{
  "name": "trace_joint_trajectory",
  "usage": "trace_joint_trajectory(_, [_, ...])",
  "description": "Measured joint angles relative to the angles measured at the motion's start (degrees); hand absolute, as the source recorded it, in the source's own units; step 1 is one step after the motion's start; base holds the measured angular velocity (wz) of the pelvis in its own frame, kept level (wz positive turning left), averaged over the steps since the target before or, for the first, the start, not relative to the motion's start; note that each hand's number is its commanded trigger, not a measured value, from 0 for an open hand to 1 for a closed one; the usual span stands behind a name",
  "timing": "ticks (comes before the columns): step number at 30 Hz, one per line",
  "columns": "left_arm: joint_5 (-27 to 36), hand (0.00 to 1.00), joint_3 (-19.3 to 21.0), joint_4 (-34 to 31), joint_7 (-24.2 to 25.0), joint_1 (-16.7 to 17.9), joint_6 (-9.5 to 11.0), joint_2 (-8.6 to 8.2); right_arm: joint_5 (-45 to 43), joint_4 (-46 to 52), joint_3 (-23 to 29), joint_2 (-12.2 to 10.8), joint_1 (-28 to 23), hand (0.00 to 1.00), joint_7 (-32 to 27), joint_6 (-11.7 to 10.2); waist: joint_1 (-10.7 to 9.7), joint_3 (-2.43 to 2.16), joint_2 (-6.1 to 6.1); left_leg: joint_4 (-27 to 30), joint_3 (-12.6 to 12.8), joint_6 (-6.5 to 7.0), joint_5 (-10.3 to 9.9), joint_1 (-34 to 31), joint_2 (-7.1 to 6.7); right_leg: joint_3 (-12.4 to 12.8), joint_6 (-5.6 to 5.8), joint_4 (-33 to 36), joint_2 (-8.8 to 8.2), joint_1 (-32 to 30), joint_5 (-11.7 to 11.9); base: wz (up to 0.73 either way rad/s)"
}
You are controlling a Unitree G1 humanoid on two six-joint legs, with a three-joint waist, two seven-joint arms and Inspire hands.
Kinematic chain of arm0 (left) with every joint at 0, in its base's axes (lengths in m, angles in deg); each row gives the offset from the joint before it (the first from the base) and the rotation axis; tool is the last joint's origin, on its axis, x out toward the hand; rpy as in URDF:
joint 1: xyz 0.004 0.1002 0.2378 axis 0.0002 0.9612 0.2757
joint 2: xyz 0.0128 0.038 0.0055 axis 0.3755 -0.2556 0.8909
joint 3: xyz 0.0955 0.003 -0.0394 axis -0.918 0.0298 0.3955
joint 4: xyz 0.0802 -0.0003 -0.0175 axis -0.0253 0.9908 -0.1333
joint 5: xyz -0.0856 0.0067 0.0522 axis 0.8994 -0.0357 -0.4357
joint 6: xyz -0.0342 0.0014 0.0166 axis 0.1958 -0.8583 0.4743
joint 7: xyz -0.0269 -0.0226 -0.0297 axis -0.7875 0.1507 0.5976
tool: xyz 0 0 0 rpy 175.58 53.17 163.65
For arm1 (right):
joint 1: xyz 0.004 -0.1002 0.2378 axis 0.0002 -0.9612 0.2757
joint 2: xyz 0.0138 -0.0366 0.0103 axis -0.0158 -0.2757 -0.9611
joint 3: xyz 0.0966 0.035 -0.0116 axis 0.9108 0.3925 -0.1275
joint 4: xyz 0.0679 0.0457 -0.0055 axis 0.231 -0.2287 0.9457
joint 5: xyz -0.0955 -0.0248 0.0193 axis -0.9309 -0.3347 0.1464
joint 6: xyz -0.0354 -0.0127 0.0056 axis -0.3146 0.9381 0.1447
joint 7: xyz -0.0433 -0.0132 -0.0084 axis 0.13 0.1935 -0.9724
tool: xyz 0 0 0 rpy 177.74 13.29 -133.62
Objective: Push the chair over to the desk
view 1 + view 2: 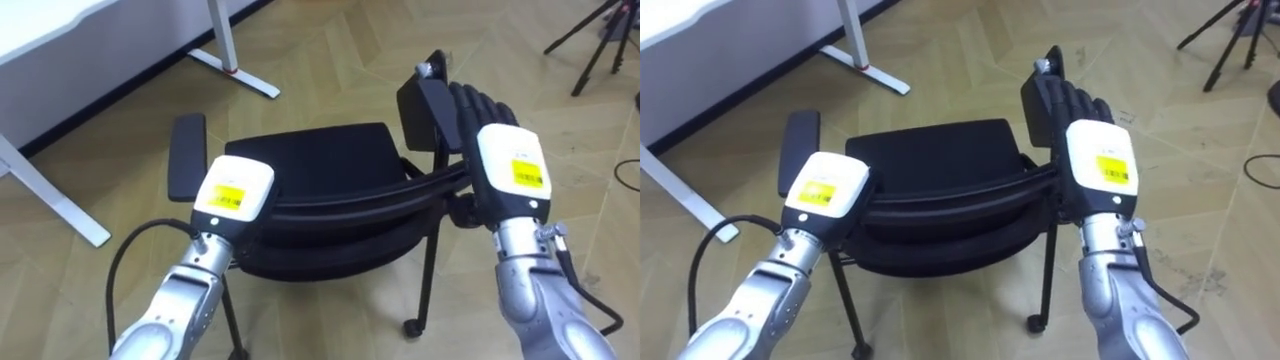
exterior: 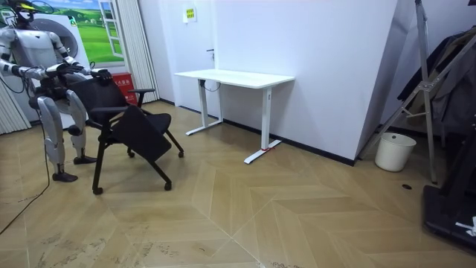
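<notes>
A black chair (image 1: 310,160) with two armrests stands right in front of me, its seat pointing away towards the white desk (image 1: 60,30). My left hand (image 1: 232,195) lies on the top of the backrest near the left armrest (image 1: 187,155), its fingers hidden under the hand's white back. My right hand (image 1: 510,170) is moving beside the backrest's other end, with its dark fingers (image 1: 482,108) stretched straight beside the right armrest (image 1: 425,110). In the room view I stand upright behind the chair (image 2: 130,123), both arms reaching forward to its back.
The desk's leg and foot (image 1: 235,70) stand on the wood floor just beyond the chair. A dark tripod (image 1: 600,40) is at the far right. In the room view a white bucket (image 2: 394,151) sits by the wall, and open floor lies between the chair and the desk (image 2: 234,77).
</notes>
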Motion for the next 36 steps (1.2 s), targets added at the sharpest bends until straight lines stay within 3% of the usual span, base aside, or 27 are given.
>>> trace_joint_trajectory(9, [-0.33, 1.00, 0.10, 0.03, 0.41, -0.95, 0.65, 0.32, -4.20, 2.08, -2.36, 0.55, 0.43, 0.00, 4.10, 0.08, 1.11, 0.34, -0.55, 0.00, 0.24, 0.00, 0.00, -0.05, 0.03, 0.28, 0.00, 0.06, 0.02, -0.29, 0.00, -0.03])
trace_joint_trajectory(11, [-0.59, 1.00, 0.08, 0.29, 0.60, -1.54, 1.48, 0.32, -6.51, 2.88, -3.69, 1.66, 0.64, 0.00, 5.63, 0.01, 1.53, 0.40, -0.66, 0.01, 0.11, 0.00, 0.00, -0.48, 0.03, 0.25, 0.00, 0.04, 0.03, -0.42, 0.00, 0.02])
trace_joint_trajectory(16, [-0.65, 1.00, 0.09, 0.42, 0.59, -2.00, 2.69, 0.36, -8.10, 3.38, -5.06, 1.80, 0.89, 0.00, 7.80, -0.83, 2.15, 0.40, -0.65, 0.07, -0.19, 0.00, 0.00, -0.85, 0.04, 0.15, 0.00, 0.02, 0.03, -0.65, 0.00, 0.03])
trace_joint_trajectory(24, [-0.24, 1.00, -0.83, 1.98, -0.08, -3.67, 5.17, 0.93, -4.80, -3.07, -9.47, 2.60, 1.09, 0.00, 9.06, -2.63, 2.94, 0.35, -0.88, 0.05, -3.08, 0.00, 0.00, -0.80, 0.04, -0.89, 0.00, -0.14, 0.07, -0.16, 0.00, 0.09])
trace_joint_trajectory(28, [-0.09, 1.00, -1.15, 2.70, -0.25, -3.58, 5.52, 1.31, -7.37, -6.96, -11.30, 3.48, 2.03, 0.00, 7.19, -3.64, 3.03, 0.14, -1.46, 0.04, -3.12, 0.00, 0.00, -0.17, 0.05, -1.23, 0.00, -0.17, 0.07, 0.77, 0.00, 0.01])
trace_joint_trajectory(31, [-0.08, 1.00, -1.22, 4.99, -0.40, -4.37, 6.86, 1.05, -9.03, -12.41, -12.37, 3.49, 3.27, 0.00, 4.04, -5.24, 3.02, 0.05, -1.85, 0.06, -3.19, 0.00, -0.01, 1.01, 0.05, -1.58, 0.00, -0.27, 0.04, 2.17, 0.00, 0.03])
trace_joint_trajectory(36, [0.28, 1.00, -0.93, 8.29, -1.19, -6.31, 8.79, 0.50, -10.50, -17.46, -13.17, 3.41, 5.20, 0.00, -0.29, -6.53, 2.96, 0.18, -1.39, 0.17, -3.28, -0.01, -0.02, 0.76, 0.04, -2.39, 0.00, -0.51, -0.01, 2.41, 0.00, 0.06])
